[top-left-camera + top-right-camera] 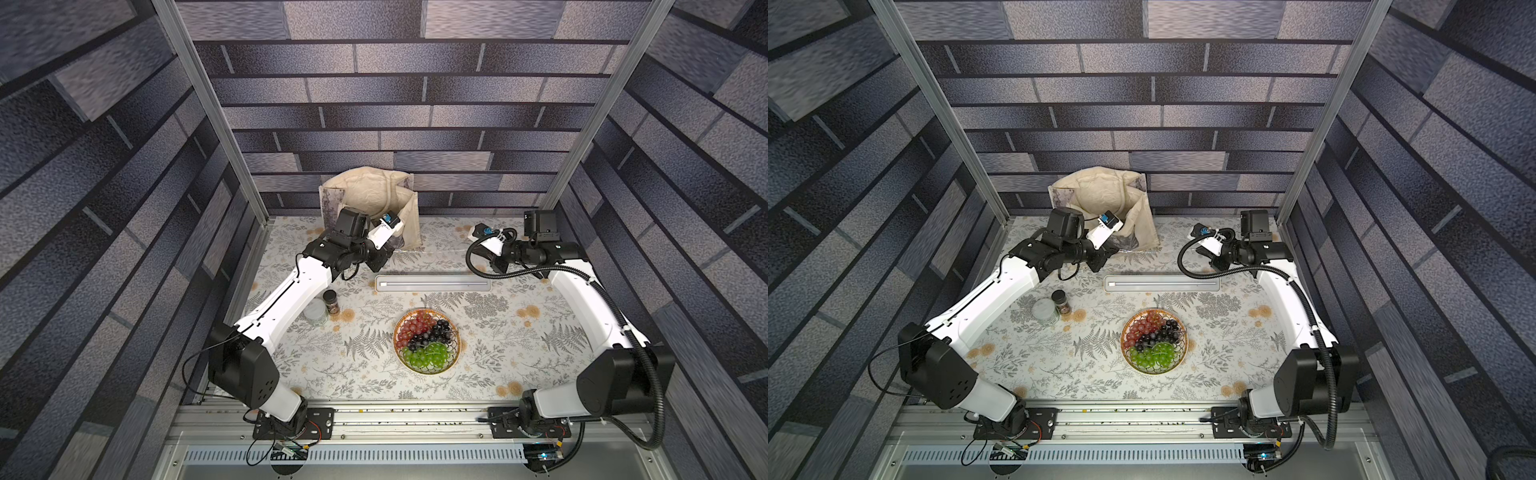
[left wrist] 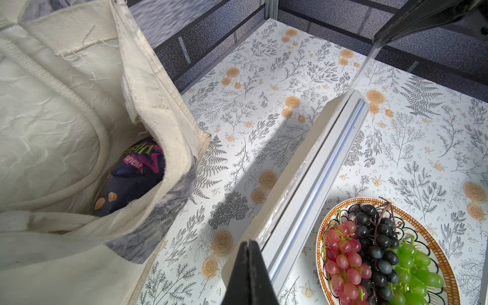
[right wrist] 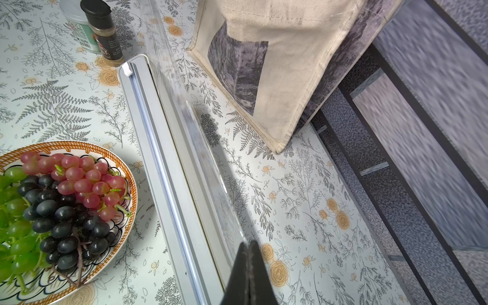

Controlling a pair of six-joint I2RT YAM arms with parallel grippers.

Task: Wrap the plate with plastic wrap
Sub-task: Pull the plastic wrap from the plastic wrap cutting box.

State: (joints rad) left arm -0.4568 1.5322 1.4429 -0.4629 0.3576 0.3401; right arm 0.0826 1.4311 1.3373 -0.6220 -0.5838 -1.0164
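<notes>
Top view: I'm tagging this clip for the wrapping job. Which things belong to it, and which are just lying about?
Job: plate, plastic wrap, dispenser box, left gripper and right gripper pinching the wrap.
Lying about: tote bag, spice jar, white-lidded jar.

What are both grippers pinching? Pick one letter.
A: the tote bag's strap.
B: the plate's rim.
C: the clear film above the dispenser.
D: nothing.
C: the left gripper and right gripper are each shut on an end of the plastic wrap, stretched above the dispenser box; the plate lies apart.
</notes>
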